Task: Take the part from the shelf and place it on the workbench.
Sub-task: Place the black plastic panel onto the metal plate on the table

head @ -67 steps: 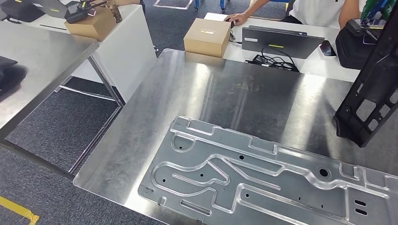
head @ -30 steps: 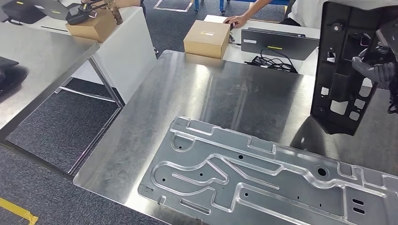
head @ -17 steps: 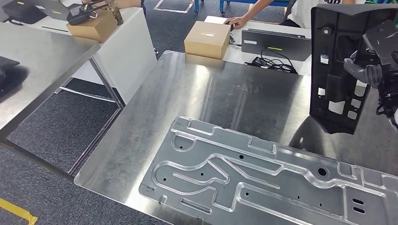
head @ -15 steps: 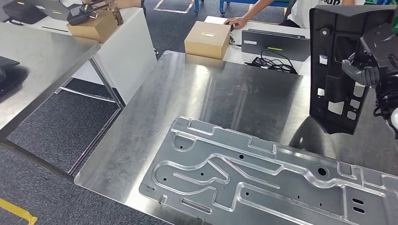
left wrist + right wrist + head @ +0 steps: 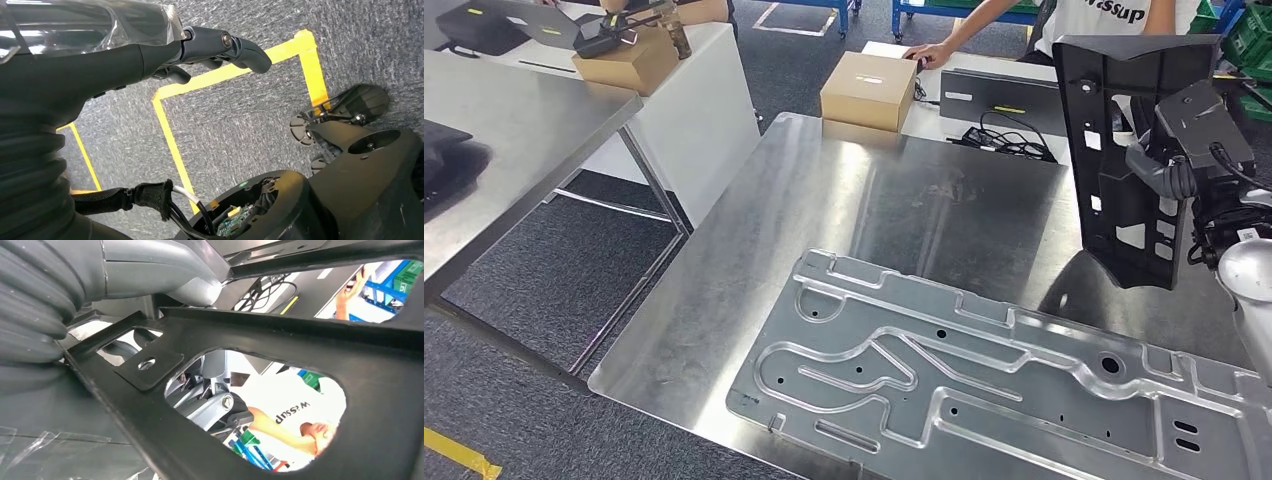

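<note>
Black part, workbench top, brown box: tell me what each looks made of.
Black part, held upright by the right hand: probably moulded plastic or coated metal; matte, with cut-out windows.
Workbench top: sheet metal, likely steel; brushed grey, with blurred reflections.
Brown box: cardboard; dull tan, with folded edges.

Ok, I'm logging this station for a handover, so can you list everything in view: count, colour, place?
Workbench: one, bare steel, centre.
Stamped metal plate: one, silver, lying flat on the workbench's near side.
Black part: one, black with cut-outs, held upright over the workbench's right side.
Cardboard boxes: two, brown, one at the workbench's far edge, one on the white table at far left.
Laptop: one, dark, open, behind the workbench, with black cables in front of it.
Second steel table: one, left.
Person: one, white shirt, far side, hand by the box.
Right hand: grey, grips the black part.
Left hand: dark, hangs over the taped floor.
</note>
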